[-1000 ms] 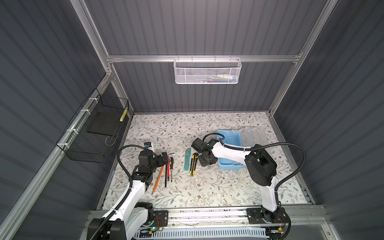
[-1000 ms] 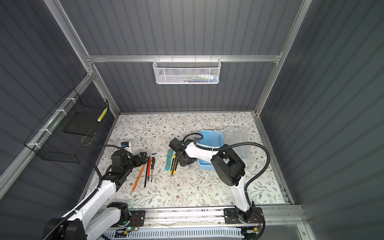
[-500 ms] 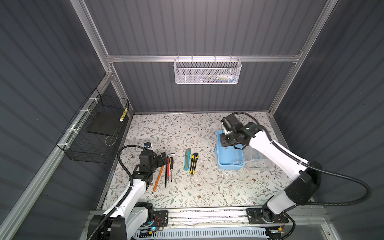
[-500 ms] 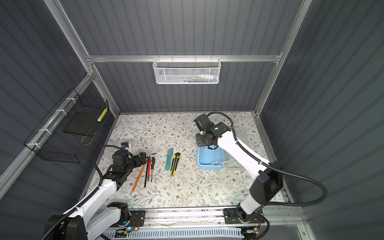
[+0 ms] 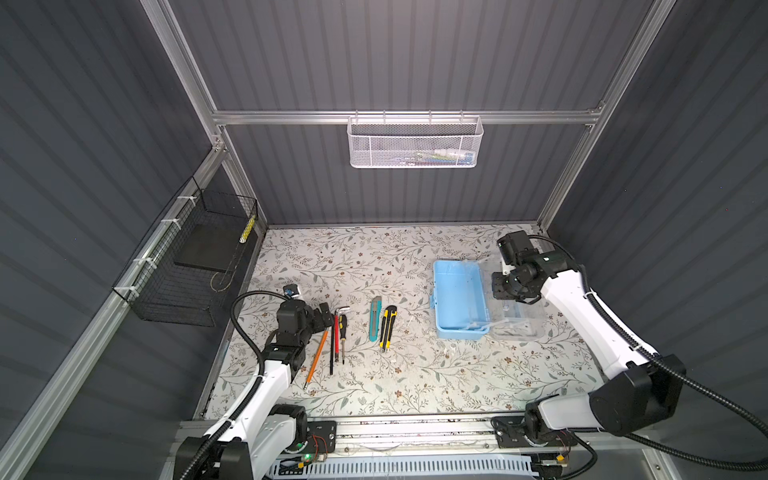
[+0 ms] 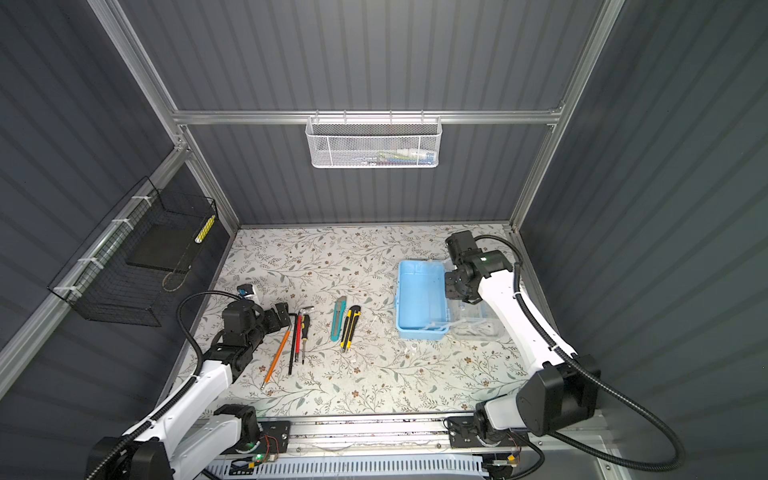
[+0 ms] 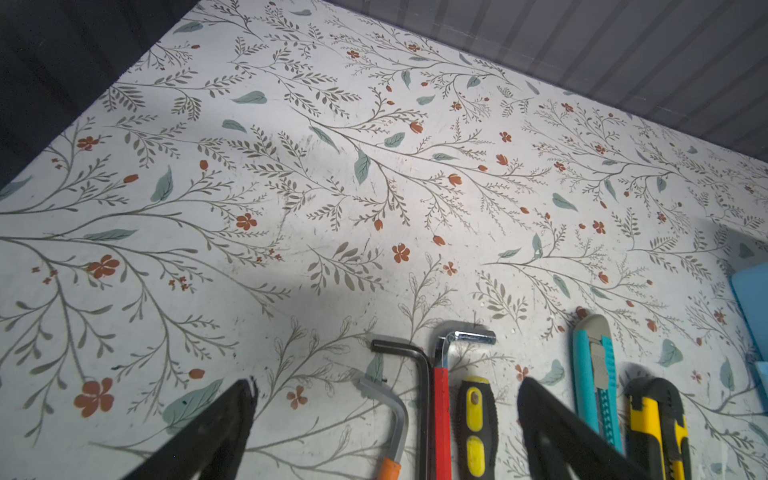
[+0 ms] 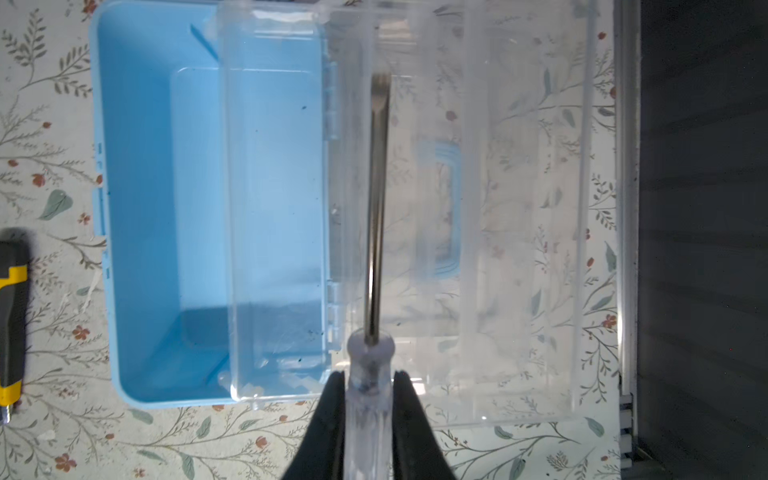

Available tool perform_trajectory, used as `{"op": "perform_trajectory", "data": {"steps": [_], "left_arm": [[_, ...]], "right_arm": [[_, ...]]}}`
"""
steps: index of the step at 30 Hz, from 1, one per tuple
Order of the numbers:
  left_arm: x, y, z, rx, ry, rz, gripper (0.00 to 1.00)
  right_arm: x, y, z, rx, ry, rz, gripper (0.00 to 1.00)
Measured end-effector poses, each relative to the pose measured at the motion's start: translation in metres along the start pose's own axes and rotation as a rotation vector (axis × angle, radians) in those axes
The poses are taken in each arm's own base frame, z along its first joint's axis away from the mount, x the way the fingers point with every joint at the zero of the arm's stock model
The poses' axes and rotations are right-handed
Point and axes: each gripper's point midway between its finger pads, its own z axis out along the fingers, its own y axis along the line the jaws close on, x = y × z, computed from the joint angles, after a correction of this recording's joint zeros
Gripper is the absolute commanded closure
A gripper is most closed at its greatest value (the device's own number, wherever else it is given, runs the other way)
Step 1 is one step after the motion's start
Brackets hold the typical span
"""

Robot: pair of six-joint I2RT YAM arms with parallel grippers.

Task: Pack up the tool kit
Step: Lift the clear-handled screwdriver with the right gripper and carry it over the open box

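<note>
Table [image 5: 374, 386]: flowery top, the blue box and loose tools sit on it.
Blue box [image 5: 457, 299]: open, near the right edge of the table.
Clear lid [image 5: 517, 328]: flipped open, lying flat between the blue box and the right edge.
Loose tools [image 5: 338, 332]: in a row near the left edge.
Left gripper [image 7: 386, 384]: jaws wide apart, holding nothing, just over the loose tools.
Right gripper [image 8: 368, 376]: squeezed tight on the screwdriver [image 8: 377, 199], above the clear lid.
Screwdriver: see-through handle, metal tip pointing out over the clear lid.

Left arm [image 5: 270, 382] and right arm [image 5: 577, 307] match: white link shells, black joint housings, 1 black corrugated conduit [image 5: 232, 311] looping along each, black wedge-shaped fingers [image 7: 552, 428], bases on a silver aluminium rail [image 5: 415, 432] with exposed red/black wiring [image 5: 318, 444] and 1 green LED [image 5: 306, 457] by the left base.
</note>
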Motion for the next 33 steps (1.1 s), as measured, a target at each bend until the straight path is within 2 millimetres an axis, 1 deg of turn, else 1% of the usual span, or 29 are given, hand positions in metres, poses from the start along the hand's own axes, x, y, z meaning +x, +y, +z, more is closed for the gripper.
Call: {"op": "perform_trajectory", "data": {"steps": [2,4,7,10,12,17,21,26,33], "left_arm": [[0.006,0.001,0.005,-0.005,0.028,0.003,0.01],[0.011,0.002,0.008,-0.008,0.049,0.006,0.01],[0.011,0.002,0.008,-0.010,0.050,0.005,0.01],[0.010,0.002,0.008,-0.012,0.049,0.005,0.01],[0.009,0.002,0.008,-0.016,0.045,0.002,0.01],[0.008,0.005,0.008,-0.033,0.040,-0.002,0.01],[0.008,0.006,0.010,-0.045,0.056,0.000,0.01],[0.007,0.007,0.014,-0.059,0.070,-0.001,0.01],[0.008,0.008,0.017,-0.068,0.083,0.001,0.01]], "right_arm": [[-0.004,-0.007,0.006,0.009,-0.003,0.010,1.00],[-0.008,-0.007,0.014,0.013,0.006,-0.001,1.00],[-0.011,-0.003,0.034,0.018,0.047,-0.031,1.00],[-0.008,-0.003,0.053,0.022,0.096,-0.054,1.00],[-0.010,-0.006,0.055,0.022,0.090,-0.052,1.00],[-0.018,-0.016,0.050,0.011,0.053,-0.047,1.00],[-0.022,-0.020,0.046,-0.004,0.036,-0.044,1.00],[-0.021,-0.020,0.049,-0.017,0.049,-0.053,1.00],[-0.021,-0.013,0.048,-0.061,0.057,-0.052,0.96]]}}
